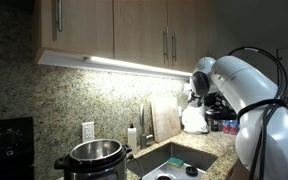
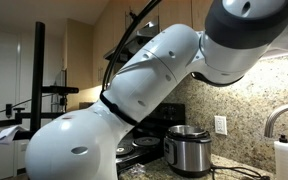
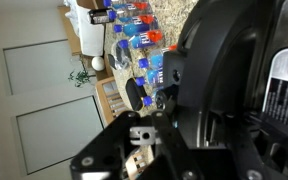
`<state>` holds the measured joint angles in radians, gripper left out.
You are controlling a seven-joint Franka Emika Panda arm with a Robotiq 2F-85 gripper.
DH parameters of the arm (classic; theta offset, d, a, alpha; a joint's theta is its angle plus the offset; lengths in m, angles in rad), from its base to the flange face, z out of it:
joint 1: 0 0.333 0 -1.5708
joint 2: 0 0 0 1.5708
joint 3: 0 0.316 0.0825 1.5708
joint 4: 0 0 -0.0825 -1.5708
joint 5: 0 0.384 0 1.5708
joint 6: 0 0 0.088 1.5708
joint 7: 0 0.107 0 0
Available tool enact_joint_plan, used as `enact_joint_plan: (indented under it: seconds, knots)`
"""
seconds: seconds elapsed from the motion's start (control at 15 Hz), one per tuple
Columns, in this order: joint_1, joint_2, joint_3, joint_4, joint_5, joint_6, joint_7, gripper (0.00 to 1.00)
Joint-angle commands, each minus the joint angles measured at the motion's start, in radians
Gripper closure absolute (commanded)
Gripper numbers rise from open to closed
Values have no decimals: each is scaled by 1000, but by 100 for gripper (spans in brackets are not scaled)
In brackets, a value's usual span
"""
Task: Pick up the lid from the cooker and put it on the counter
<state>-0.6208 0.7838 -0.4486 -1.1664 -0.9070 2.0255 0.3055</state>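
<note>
The cooker (image 1: pixel 94 158) stands on the counter (image 1: pixel 219 150) left of the sink, steel body with its top open; it also shows in an exterior view (image 2: pixel 188 150). My gripper (image 1: pixel 212 100) is raised well above the counter, right of the sink. In the wrist view a large black curved thing with a white label, the lid (image 3: pixel 239 90), fills the right half against my gripper (image 3: pixel 149 130). The jaws appear shut on it, and the fingertips are hidden.
A steel sink (image 1: pixel 174 158) lies between cooker and arm. A soap bottle (image 1: pixel 132 135) and cutting board (image 1: pixel 166 118) stand behind it. The black stove (image 1: pixel 9 145) is at the far left. Water bottles (image 3: pixel 134 35) crowd the counter's end. Cabinets hang overhead.
</note>
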Motion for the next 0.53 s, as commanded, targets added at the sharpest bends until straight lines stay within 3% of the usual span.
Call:
enact_joint_plan:
  seconds: [0.0,0.07,0.47]
  knots:
    - [2,-32,10,20,17,-40,-70,96]
    - [0,2,5,1,1,-4,-1,96]
    - [0,24,15,-5,2,-4,2,93]
